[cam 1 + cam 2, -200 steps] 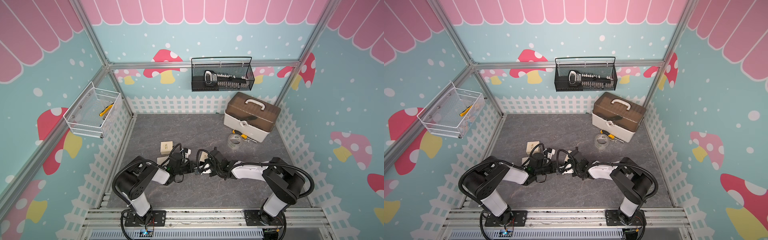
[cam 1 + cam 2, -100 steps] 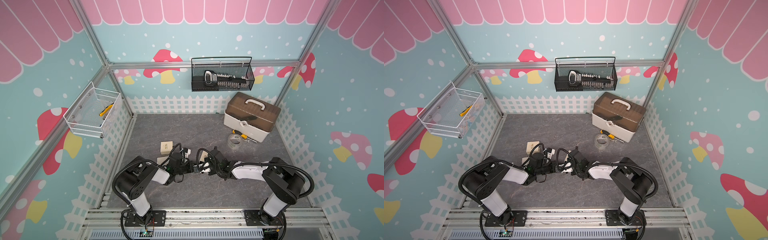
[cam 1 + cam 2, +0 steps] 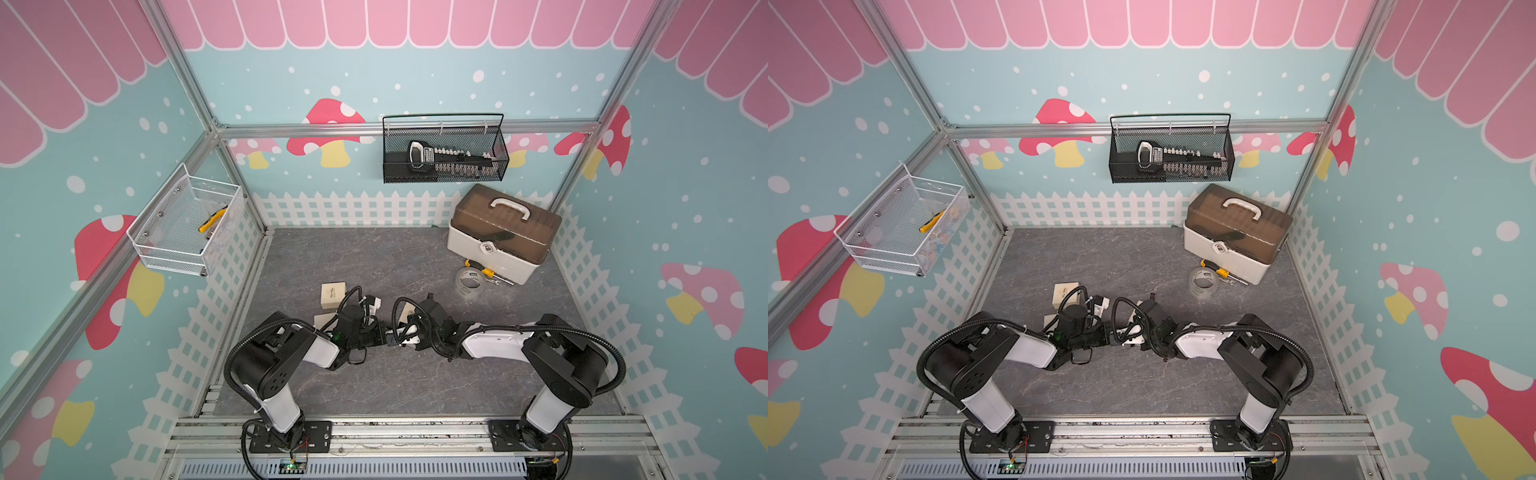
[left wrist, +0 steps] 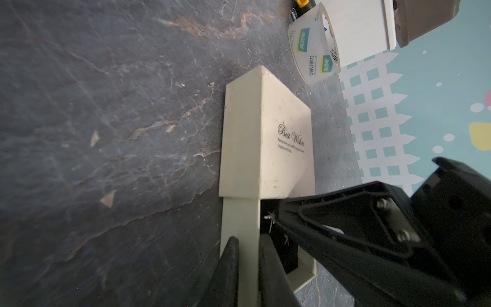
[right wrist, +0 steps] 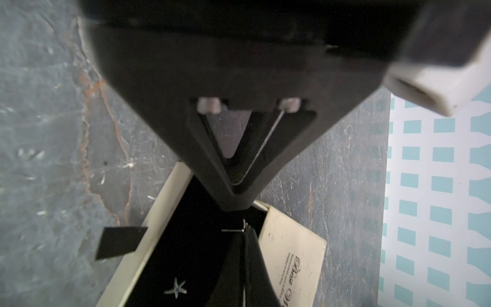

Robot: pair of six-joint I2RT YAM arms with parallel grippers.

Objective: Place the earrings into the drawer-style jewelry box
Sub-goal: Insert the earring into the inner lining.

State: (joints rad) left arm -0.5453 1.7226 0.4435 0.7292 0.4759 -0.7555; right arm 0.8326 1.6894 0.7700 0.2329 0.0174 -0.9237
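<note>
Left wrist shows left gripper (image 4: 249,240) clamping drawer (image 4: 240,212), right gripper (image 4: 277,215) pinching earring (image 4: 270,222) (marbled tabletop (image 4: 106,106)).

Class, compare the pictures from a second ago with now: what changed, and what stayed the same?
The right gripper, pinching an earring, edged slightly toward the back wall over the drawer; nothing was grasped or released. The left gripper stayed clamped on the drawer wall; toolbox and tape roll unmoved.

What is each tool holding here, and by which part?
Left tool clamps the drawer by its side wall. Right tool pinches an earring by one end, its pin sticking out over the drawer.
</note>
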